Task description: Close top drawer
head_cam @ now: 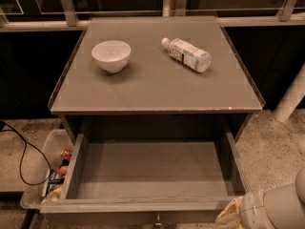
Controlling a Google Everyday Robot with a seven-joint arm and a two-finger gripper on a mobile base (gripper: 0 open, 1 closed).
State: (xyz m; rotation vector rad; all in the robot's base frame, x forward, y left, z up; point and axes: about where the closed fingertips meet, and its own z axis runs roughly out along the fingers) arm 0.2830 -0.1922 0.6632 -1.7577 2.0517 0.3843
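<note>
The top drawer [152,175] is pulled far out from under the grey cabinet top [157,80]. Its inside is plain grey with nothing in it. Its front edge runs along the bottom of the view, with the small metal knob [157,219] at the centre. My arm [271,209] comes in at the bottom right corner, just right of the drawer's front right corner. The gripper [228,218] is mostly cut off by the edge of the view there.
A white bowl [111,55] and a clear plastic bottle [187,54] lying on its side rest on the cabinet top. A clear bin of snacks [50,175] sits on the floor left of the drawer. A black cable [21,151] lies at the left. A white post [291,99] stands at the right.
</note>
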